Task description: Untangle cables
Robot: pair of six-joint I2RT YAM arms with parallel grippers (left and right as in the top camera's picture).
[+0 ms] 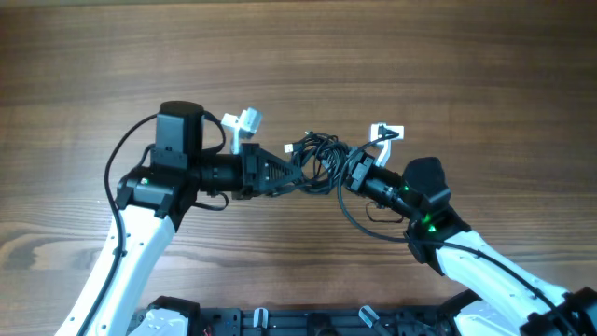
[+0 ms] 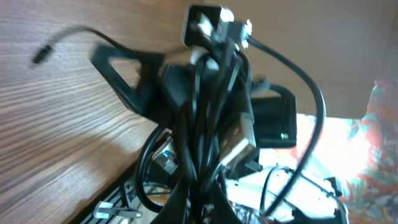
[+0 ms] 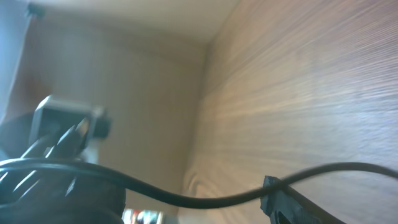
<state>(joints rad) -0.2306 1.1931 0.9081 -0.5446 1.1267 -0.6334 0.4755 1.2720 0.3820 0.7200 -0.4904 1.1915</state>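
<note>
The left fingers [image 1: 300,178] are closed on the cables [image 1: 320,152]. In the left wrist view the black strands [image 2: 208,118] rise straight out from between them and hide the tips. The right fingers [image 1: 358,170] stand apart at the other side of the same knot. The right arm's own camera cable passes in front of the lens, but it is not clamped. The knot sits between the two pairs of fingers, over the table [image 1: 420,65] — I cannot tell whether it touches the wood. One small plug end [image 1: 290,147] sticks out just beyond the left fingers.
</note>
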